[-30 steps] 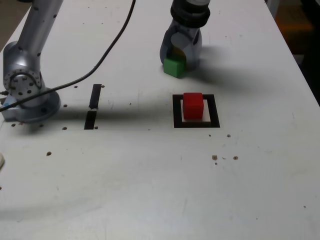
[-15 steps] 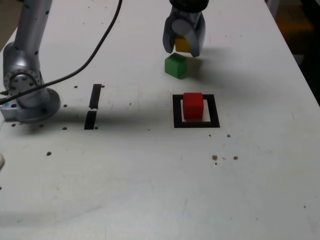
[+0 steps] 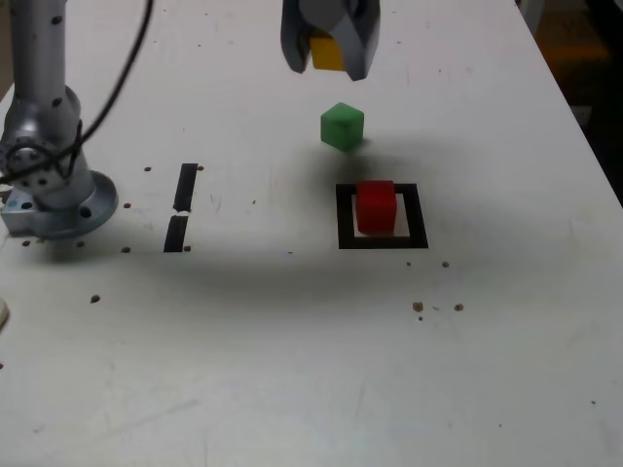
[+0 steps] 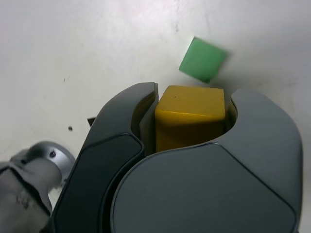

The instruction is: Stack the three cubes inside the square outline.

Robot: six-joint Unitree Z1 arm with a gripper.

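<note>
I see a white, speckled surface (image 3: 292,370). The arm's round base (image 3: 58,199) is bolted near its left edge in the exterior view. Two short black tape strips (image 3: 181,206) lie just beside the base. The square outline (image 3: 382,238) sits toward the middle, with the red cube (image 3: 376,205) inside it. The green cube (image 3: 342,126) rests nearer the far edge, close to the outline but apart from it.

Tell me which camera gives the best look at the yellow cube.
The wrist view. There the yellow cube fills the middle of the picture, clamped on both sides by the gripper, with its top and one side face clear. The exterior view shows only a small patch of the cube between the jaws, near the picture's top edge.
</note>
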